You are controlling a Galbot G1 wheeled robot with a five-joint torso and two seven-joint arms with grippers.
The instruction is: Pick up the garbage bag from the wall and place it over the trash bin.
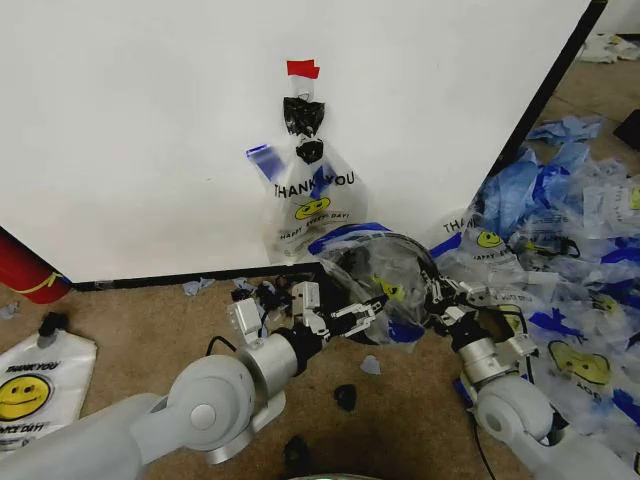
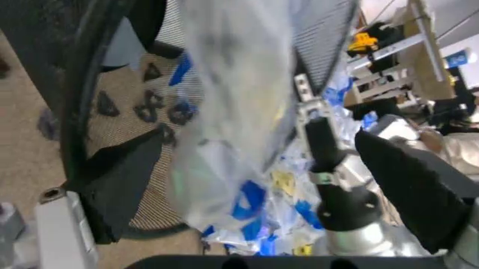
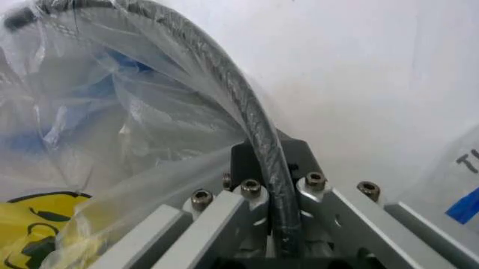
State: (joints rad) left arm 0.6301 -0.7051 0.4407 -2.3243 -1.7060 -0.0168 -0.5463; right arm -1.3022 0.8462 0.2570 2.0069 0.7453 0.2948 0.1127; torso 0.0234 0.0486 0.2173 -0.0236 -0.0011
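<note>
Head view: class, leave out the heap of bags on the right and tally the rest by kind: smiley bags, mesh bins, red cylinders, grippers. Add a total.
Smiley bags: 3 (wall bag hanging, garbage bag draped on the bin, flat bag on the carpet)
Trash bin: 1
Red cylinder: 1
Grippers: 2 (left gripper and right gripper, both at the bin)
Total: 7

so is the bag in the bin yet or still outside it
In: the garbage bag lies inside the trash bin, its plastic draped over the rim, which the right gripper clamps. Left gripper is open near the opposite side. Another bag hangs on the wall.
</note>
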